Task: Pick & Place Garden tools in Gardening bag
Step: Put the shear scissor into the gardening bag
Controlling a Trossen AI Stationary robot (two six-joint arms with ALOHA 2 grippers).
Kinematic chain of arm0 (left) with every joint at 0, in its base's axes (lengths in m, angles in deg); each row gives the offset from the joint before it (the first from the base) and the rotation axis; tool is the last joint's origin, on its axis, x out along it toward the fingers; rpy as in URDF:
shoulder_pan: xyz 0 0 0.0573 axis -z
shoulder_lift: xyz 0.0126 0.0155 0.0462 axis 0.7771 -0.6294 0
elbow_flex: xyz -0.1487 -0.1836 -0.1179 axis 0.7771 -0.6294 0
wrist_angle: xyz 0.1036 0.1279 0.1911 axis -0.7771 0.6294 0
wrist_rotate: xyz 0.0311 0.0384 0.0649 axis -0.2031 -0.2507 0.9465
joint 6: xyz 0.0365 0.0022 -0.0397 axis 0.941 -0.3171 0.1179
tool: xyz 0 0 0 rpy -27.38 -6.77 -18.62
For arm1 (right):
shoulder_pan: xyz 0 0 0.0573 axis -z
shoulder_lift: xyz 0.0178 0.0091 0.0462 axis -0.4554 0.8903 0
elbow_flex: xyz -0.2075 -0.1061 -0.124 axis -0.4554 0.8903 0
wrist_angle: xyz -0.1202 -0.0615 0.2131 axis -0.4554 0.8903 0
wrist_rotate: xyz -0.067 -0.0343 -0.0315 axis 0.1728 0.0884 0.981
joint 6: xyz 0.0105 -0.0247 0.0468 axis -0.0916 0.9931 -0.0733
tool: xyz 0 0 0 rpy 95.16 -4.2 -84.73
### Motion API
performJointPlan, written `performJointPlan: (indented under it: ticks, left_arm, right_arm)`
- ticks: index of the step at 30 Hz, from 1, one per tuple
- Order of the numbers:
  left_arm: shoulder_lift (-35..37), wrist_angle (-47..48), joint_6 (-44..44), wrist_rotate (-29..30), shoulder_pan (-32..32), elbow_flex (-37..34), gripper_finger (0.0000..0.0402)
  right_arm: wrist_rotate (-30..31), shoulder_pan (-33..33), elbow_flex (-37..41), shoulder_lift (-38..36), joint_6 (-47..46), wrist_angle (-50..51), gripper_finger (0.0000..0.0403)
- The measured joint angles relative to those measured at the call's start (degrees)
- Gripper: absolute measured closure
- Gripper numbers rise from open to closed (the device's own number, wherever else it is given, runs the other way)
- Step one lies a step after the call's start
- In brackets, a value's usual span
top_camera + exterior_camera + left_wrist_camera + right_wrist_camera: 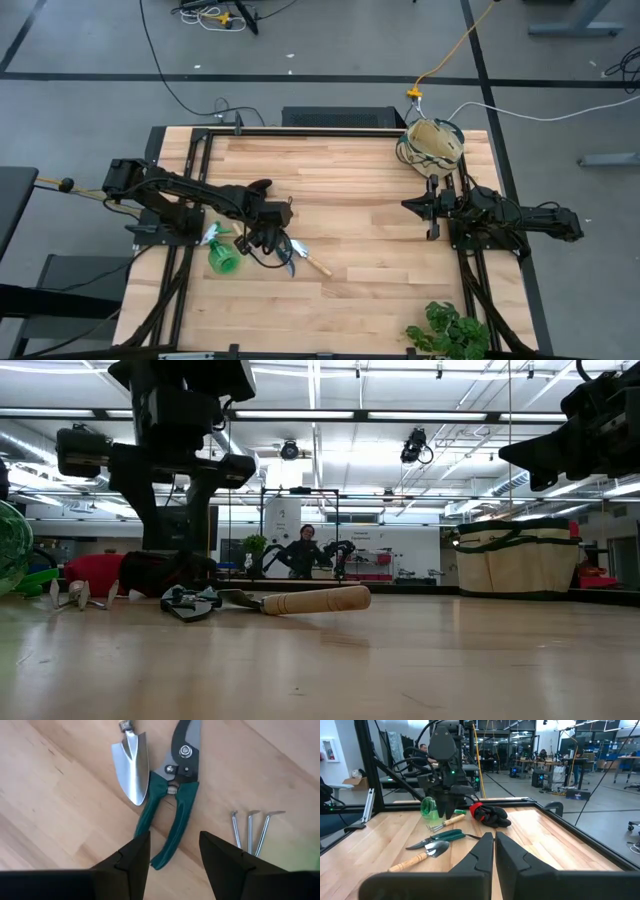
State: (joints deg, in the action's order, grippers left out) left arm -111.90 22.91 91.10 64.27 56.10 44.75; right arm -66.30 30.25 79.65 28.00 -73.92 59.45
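Note:
My left gripper (175, 855) hangs open over the table's left half, fingers pointing down, just above the green handles of the pruning shears (172, 795). The shears lie flat beside the silver trowel (131, 767), with the rake's tines (250, 830) on their other side. The green spray bottle (222, 255) lies toward the left edge, and the red-and-black glove (490, 815) lies farther back. The beige gardening bag (435, 140) stands at the far right. My right gripper (493, 845) waits shut at the right, level above the table.
A leafy green plant (450, 330) sits at the near right corner. Bare wood lies between the tools and the bag. Black frame rails (190, 170) border the table's left and right sides. A person (303, 550) shows far behind the table.

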Motion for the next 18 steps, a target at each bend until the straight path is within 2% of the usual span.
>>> performJointPlan:
  ticks: [10,18]
  left_arm:
    - [-0.3,-0.3,4.1,0.0,-0.1,0.0,0.0225]
    - [-5.3,-0.5,4.0,0.1,-0.1,0.0,0.0225]
  right_arm:
    - [0.0,0.0,0.0,0.0,0.0,0.0,0.0382]
    - [0.0,0.0,0.0,0.0,0.0,0.0,0.0382]
